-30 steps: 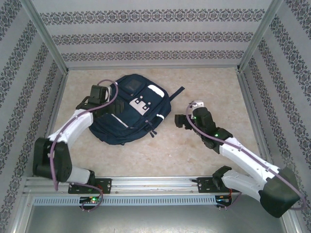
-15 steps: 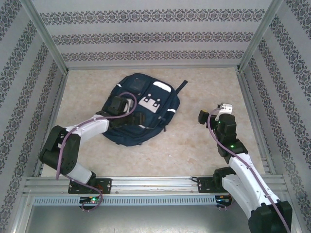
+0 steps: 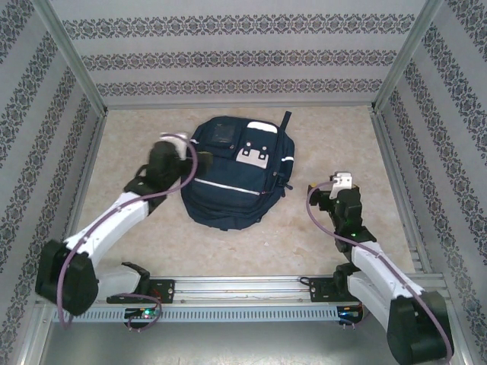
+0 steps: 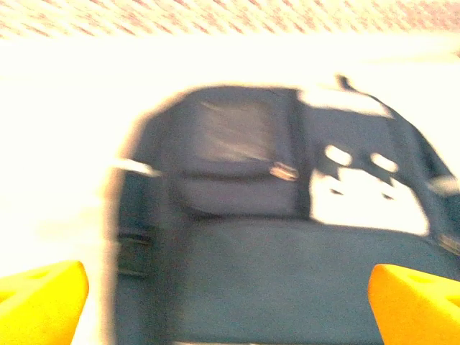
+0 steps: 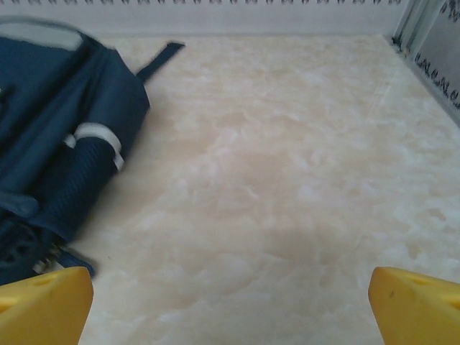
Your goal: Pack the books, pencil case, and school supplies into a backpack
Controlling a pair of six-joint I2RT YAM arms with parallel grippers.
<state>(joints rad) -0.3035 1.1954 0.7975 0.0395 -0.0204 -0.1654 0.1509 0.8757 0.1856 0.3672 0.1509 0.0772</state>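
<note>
the navy backpack (image 3: 232,179) lies flat near the middle of the pale marbled table (image 3: 342,137), front pockets up, with its handle strap (image 3: 285,120) pointing to about 1 o'clock. white patches (image 3: 253,156) sit toward that top end, and a thin white stripe (image 3: 228,185) crosses the middle.

the left gripper (image 4: 230,309) is at the backpack's 9 o'clock edge, facing across it. its yellow fingertips (image 4: 39,302) stand at the far corners of the blurred wrist view, spread wide and gripping nothing. whether they touch the fabric cannot be told.

the right gripper (image 5: 230,309) is at the backpack's 4 o'clock, apart from it and low over the table, jaws also spread wide and holding nothing. in its wrist view the backpack's side pocket (image 5: 72,187), topped by a white band (image 5: 97,140), lies toward 10 o'clock.
</note>
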